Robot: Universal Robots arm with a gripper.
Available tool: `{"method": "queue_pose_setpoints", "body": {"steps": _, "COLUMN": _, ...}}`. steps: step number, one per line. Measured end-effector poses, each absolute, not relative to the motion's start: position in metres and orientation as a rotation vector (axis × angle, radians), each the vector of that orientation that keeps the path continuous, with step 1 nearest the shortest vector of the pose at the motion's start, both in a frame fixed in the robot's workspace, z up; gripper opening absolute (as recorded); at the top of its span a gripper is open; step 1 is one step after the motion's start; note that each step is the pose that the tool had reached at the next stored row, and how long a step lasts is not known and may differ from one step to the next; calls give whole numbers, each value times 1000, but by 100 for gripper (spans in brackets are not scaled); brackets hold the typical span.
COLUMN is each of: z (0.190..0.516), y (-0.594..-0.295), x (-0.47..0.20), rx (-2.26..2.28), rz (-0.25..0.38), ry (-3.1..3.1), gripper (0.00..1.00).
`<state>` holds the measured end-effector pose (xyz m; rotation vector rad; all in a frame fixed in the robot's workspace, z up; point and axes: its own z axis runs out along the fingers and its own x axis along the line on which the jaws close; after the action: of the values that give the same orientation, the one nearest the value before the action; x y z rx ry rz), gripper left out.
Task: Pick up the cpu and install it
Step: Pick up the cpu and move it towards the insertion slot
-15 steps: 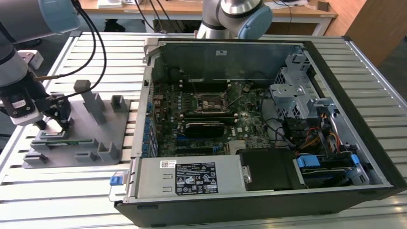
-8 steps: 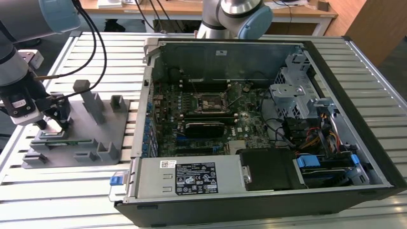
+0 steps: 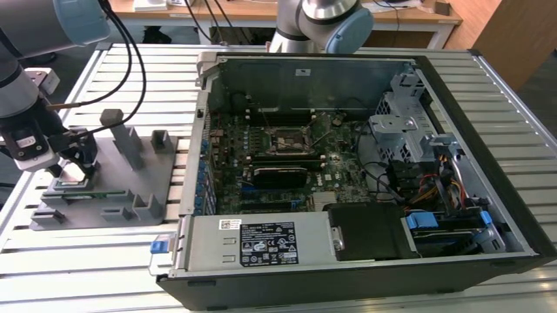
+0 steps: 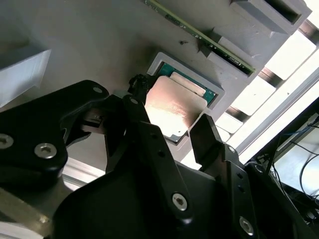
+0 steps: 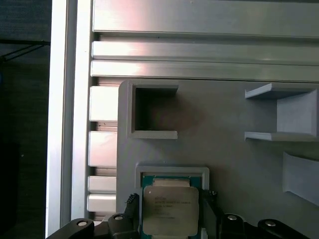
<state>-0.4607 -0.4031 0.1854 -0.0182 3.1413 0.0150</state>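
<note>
the universal robots arm [image 3: 19, 91] reached down over the grey fixture plate [image 3: 122, 181], its wrist bent so that the black hand [image 3: 73, 167] pointed straight down at the plate's corner farthest from the open computer case [image 3: 487, 163]. cables ran from the wrist up over the plate.

in both wrist views the hand's two black fingers [image 4: 149, 134] stood on either side of the cpu [image 4: 172, 105], one at each of two opposite edges. they looked pressed against those edges, so the hand was pinching the cpu rather than spread wide of it.

the cpu lay flat and shiny side up in a shallow square pocket [image 5: 172, 171] of the fixture plate, directly under the hand and between its fingertips. a band of green showed along one side of the metal top inside the pocket's rim. whether the chip had lifted clear of the pocket floor could not be told.

a thin green circuit strip [image 4: 199, 34] stood on edge in slots of the fixture plate, just beside the pocket. upright grey posts [image 3: 122, 140] rose from the plate's middle, nearer the case than the hand. the plate rested on the slatted metal table [image 3: 87, 261], and the case lay on its side just beside the plate, with its motherboard [image 3: 261, 163] and square socket [image 3: 283, 140] exposed, well apart from the hand.
</note>
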Motion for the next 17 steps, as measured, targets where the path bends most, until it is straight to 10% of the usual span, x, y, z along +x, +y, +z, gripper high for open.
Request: {"method": "queue_pose_setpoints", "body": {"steps": 17, "z": 193, "y": -403, "x": -461, "rx": -20, "rz": 15, "ry": 3141, "gripper": 53}}
